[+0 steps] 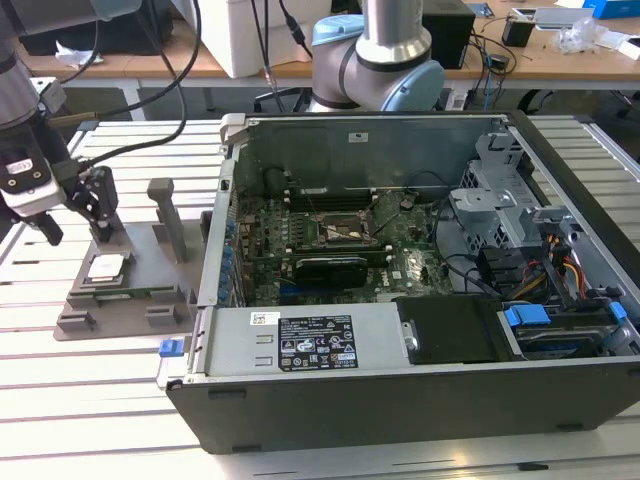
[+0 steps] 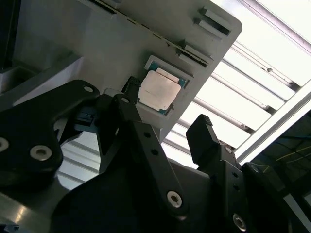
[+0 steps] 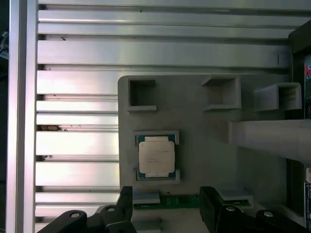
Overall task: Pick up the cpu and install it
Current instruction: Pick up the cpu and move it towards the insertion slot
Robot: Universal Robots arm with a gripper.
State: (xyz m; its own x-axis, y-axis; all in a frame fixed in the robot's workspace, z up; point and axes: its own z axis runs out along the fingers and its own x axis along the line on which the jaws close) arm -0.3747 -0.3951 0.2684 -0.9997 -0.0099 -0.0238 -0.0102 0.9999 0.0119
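Open, empty gripper [image 3: 165,196] poised near cpu [image 3: 156,156], apparently just above grey holder [image 3: 204,145]. Cpu flat in holder recess, untouched. Open computer case [image 1: 350,135] well apart.

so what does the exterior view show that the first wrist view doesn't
Exterior view: the open computer case, its green motherboard and cables. First wrist view: a straight-down look into two hollow square pockets of the grey holder. Both: the cpu lying flat in that holder, the open gripper apart from it, the slatted table.
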